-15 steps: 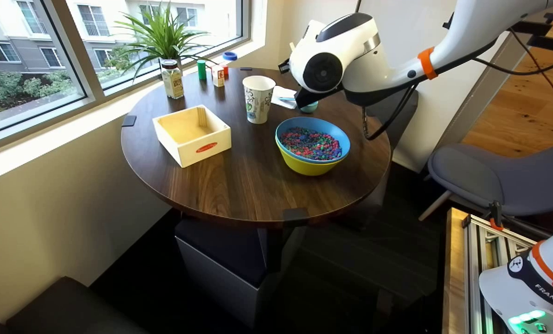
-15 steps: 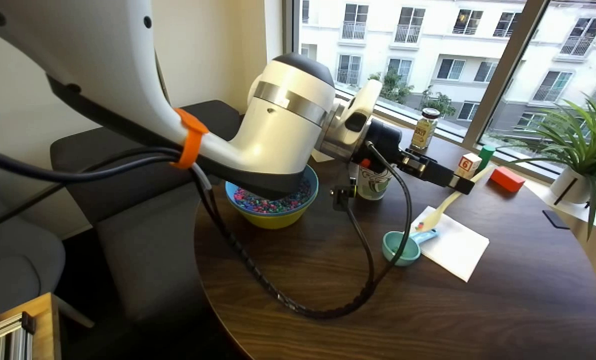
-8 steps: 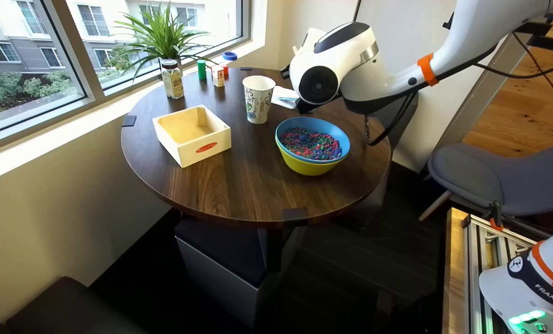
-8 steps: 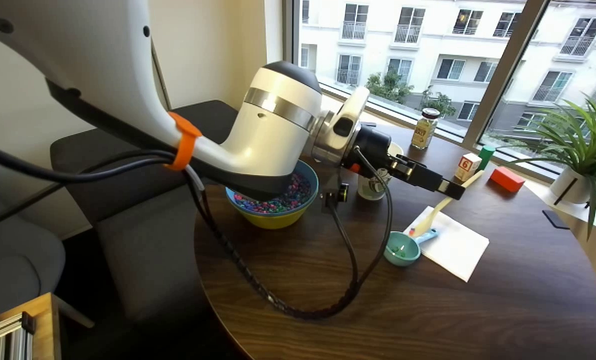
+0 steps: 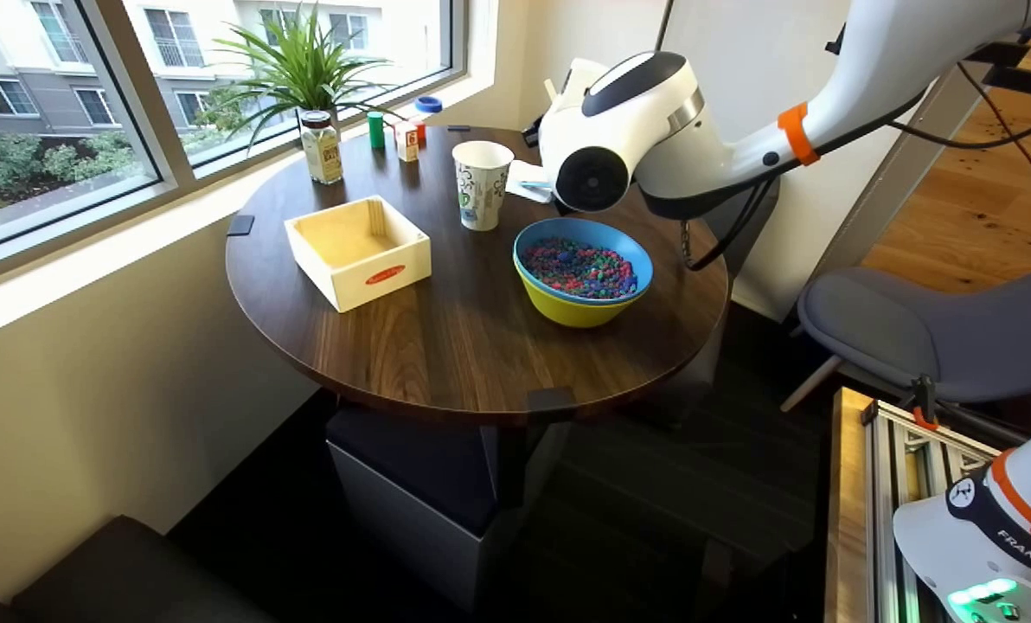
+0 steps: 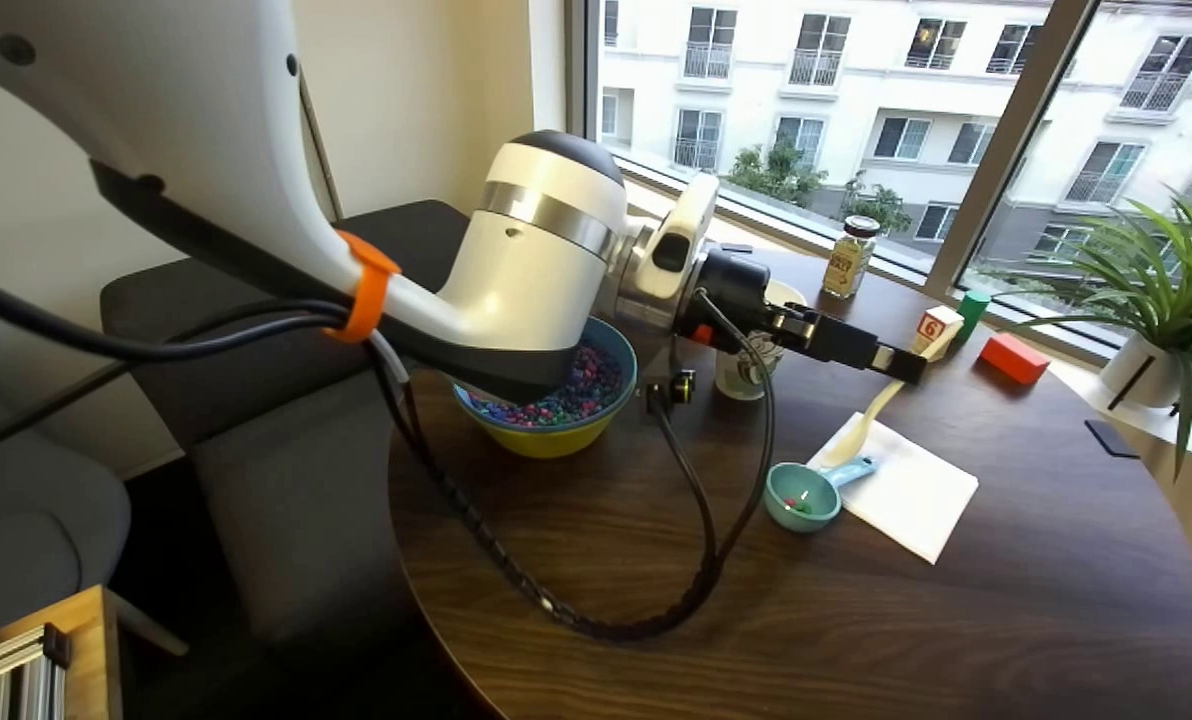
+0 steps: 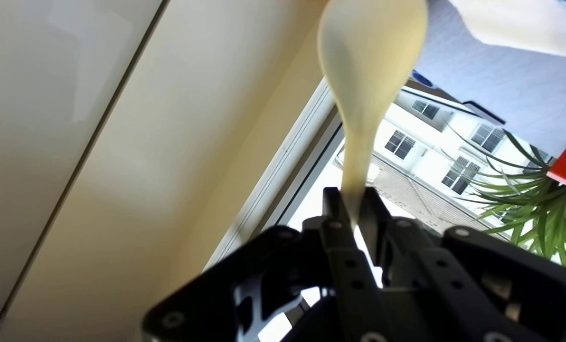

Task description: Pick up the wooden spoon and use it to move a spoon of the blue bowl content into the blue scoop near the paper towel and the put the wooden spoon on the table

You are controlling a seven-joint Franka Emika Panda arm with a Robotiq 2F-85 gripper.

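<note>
Gripper [image 7: 353, 202] held spoon [image 7: 373, 42] near scoop [image 6: 804, 522], lower right in an exterior view; bits [image 6: 798, 506] inside. Pour looked done; next called for setting spoon on counter [image 6: 856, 620].

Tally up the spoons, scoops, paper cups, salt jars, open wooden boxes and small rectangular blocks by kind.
Wooden spoon: 1
Blue scoop: 1
Paper cup: 1
Salt jar: 1
Open wooden box: 1
Red block and white block: 2
Total: 7

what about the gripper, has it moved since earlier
Yes: in an exterior view, the gripper has shifted away from the red block, toward the picture's left.
</note>
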